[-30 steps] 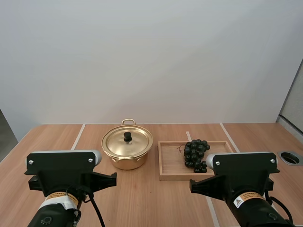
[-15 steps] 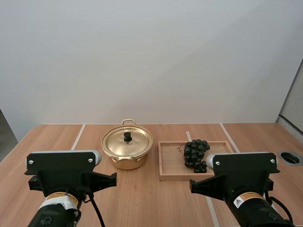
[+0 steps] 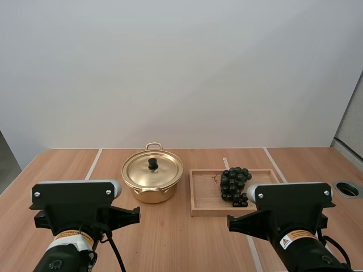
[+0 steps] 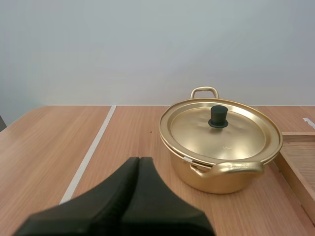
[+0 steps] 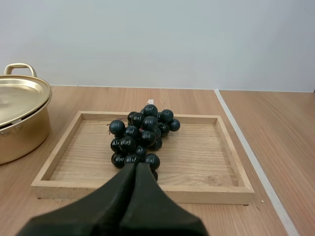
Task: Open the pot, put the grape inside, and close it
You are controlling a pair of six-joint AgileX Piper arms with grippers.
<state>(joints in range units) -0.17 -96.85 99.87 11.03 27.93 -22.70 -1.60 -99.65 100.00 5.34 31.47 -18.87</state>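
A gold pot (image 3: 152, 180) stands mid-table, closed by its lid (image 3: 153, 169) with a black knob (image 3: 152, 164). Right of it a bunch of dark grapes (image 3: 234, 185) lies in a wooden tray (image 3: 202, 192). My left gripper (image 4: 139, 162) is shut on nothing, low over the table in front of the pot (image 4: 220, 145), well short of the knob (image 4: 218, 116). My right gripper (image 5: 135, 167) is shut too, its tip just before the tray's near rim (image 5: 88, 189), pointing at the grapes (image 5: 141, 133). The pot's edge (image 5: 19, 118) shows beside the tray.
White tape lines (image 3: 93, 164) run across the wooden table. A round cable hole (image 3: 347, 188) sits at the table's far right edge. Open tabletop lies left of the pot and between the arms' bases.
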